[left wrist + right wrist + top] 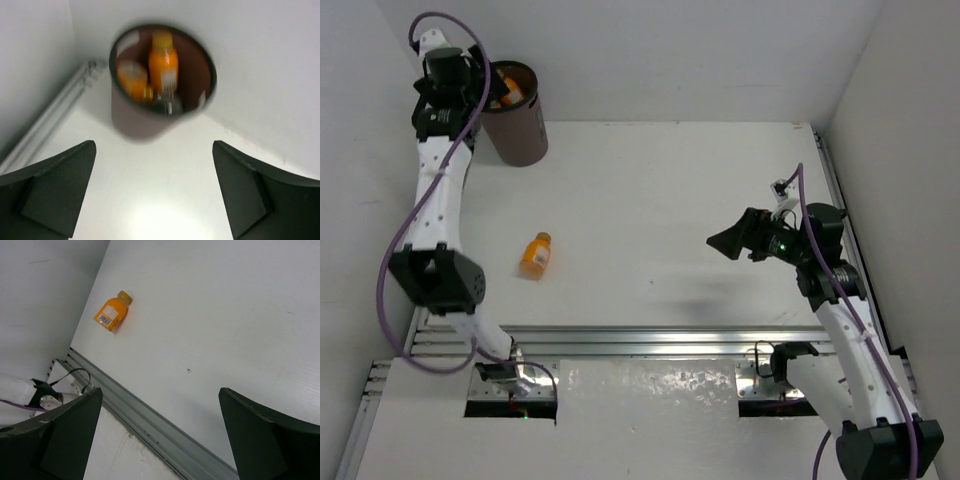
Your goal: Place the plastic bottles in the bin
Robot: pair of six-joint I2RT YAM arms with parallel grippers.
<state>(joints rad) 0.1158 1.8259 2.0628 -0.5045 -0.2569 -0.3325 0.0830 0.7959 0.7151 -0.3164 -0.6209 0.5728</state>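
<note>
Far-left corner of bench point(670, 180): brown bin point(523, 138), upright; orange bottles point(163, 62) inside, view blurred.
Bench, left of centre: lone orange bottle point(535, 255) on its side, untouched.
Left end effector point(153, 145): wide, empty, over the bin.
Right end effector point(160, 390): wide, empty, well apart from lone orange bottle.

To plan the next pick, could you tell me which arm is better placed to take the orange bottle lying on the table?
Probably left: the orange bottle lies on that side, as does the bin. The left end effector and right end effector are both open and empty.
</note>
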